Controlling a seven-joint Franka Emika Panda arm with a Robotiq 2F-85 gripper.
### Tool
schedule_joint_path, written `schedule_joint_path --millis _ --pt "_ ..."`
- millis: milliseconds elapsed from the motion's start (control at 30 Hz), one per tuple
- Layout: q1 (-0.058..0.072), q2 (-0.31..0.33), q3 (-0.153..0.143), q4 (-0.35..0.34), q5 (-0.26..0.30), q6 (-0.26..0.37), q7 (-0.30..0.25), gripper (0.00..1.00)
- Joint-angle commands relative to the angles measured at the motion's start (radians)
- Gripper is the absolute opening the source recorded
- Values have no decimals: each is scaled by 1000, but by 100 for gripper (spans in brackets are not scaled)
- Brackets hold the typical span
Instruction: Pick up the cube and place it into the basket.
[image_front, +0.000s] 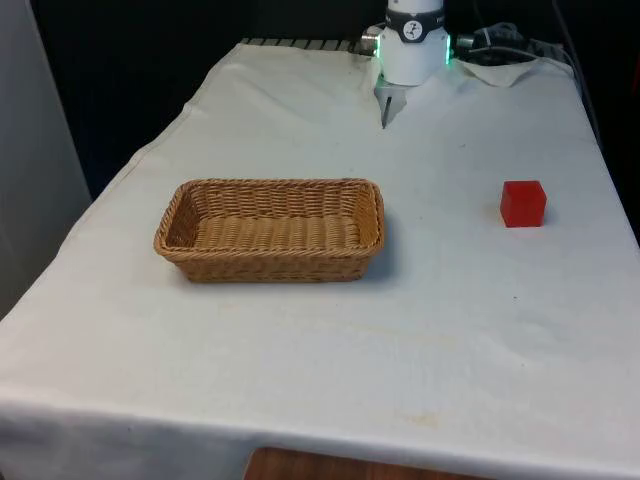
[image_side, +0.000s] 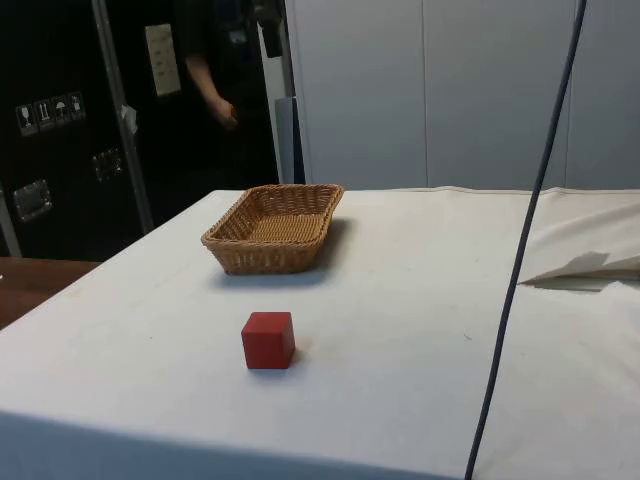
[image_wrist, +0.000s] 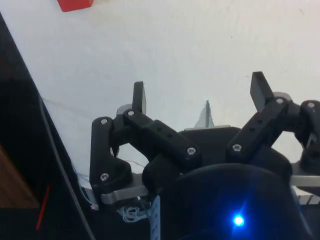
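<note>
A red cube (image_front: 523, 203) stands on the white cloth towards the front view's right, apart from everything else; the side view has the cube (image_side: 268, 340) near the table's close edge. An oblong wicker basket (image_front: 270, 262) rests left of the table's middle with nothing inside it, and it lies beyond the cube in the side view (image_side: 265, 258). In the wrist view my gripper (image_wrist: 200, 92) is open, high above bare cloth, nothing between its fingers (image_wrist: 139, 95). A corner of the cube (image_wrist: 75, 4) shows far from the fingertips.
The robot's base (image_front: 414, 45) stands at the far end with cables beside it. A black cable (image_side: 530, 220) hangs across the side view. A person (image_side: 215, 80) stands beyond the table by the dark cabinets. The cloth is creased near the base (image_front: 384, 110).
</note>
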Motion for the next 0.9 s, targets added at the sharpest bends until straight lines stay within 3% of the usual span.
schedule_joint_path --millis 0,233,300,333,533,567,600,833,867 --pt "5 1 5 0 -3 3 13 100" --pt "6 0 36 0 -11 4 44 100" --pt "1 1 40 1 -3 0 38 100" --pt "6 -1 44 -1 -13 5 52 100" --pt "8 -5 73 -5 -22 9 84 100" --pt "2 0 70 1 -10 1 69 100" --pt "8 -6 78 -6 -26 9 89 100" --pt "9 -18 109 -30 -55 24 129 100" --pt "4 -5 107 -13 -41 4 115 100"
